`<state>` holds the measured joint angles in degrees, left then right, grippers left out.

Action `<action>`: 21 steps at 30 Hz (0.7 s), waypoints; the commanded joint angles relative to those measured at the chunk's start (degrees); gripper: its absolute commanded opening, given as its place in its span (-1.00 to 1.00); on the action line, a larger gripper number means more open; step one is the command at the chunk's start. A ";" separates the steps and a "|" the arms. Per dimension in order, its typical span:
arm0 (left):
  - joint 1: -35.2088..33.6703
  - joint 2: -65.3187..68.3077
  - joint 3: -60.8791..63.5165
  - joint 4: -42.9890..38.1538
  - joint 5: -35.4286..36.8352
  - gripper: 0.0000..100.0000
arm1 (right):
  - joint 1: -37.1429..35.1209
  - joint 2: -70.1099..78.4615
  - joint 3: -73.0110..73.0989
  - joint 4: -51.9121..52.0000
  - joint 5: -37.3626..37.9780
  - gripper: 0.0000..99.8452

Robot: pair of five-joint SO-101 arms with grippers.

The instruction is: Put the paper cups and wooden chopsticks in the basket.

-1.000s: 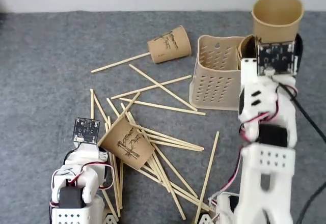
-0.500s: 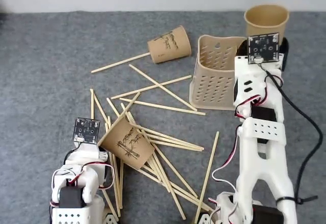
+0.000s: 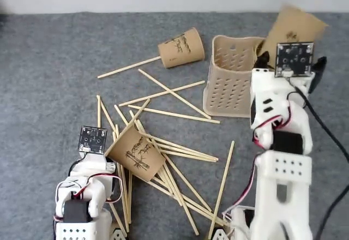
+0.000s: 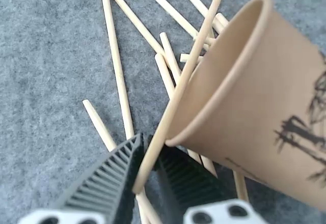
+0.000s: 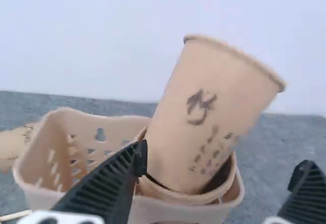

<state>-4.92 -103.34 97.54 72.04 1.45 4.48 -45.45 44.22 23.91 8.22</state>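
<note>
Right tool (image 5: 222, 163) is set open on either side of a tilted paper cup (image 5: 214, 107) lodged in the basket (image 5: 51, 152). Left tool (image 4: 148, 150) is clamped on 1 chopstick (image 4: 189, 74); its long axis is directed away from the tool, across the rim of a fallen cup (image 4: 265, 112).

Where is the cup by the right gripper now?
High view, far right: the cup leans in the basket's right end, its base nested in another cup there, between the right gripper's open fingers.
</note>
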 commanded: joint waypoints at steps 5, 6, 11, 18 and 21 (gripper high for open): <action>0.35 -0.79 -1.10 0.26 -0.09 -0.97 | -1.63 -5.76 -0.18 1.80 -0.62 -0.16; 0.35 -0.79 -1.10 0.26 -0.09 -0.97 | -1.63 -5.76 0.00 1.80 -0.62 -0.17; 0.35 -0.79 -1.10 0.26 -0.09 -0.97 | -1.54 -6.37 0.62 1.80 -0.62 -0.17; 0.35 -0.79 -1.10 0.26 -0.09 -0.97 | -0.22 -6.37 -5.98 0.75 -0.62 -0.78; 0.35 -0.79 -1.10 0.26 -0.09 -0.97 | -0.04 -5.76 -10.90 0.75 -0.53 -0.99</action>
<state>-4.92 -103.34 97.54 72.04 1.45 3.78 -49.41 40.26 25.32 8.22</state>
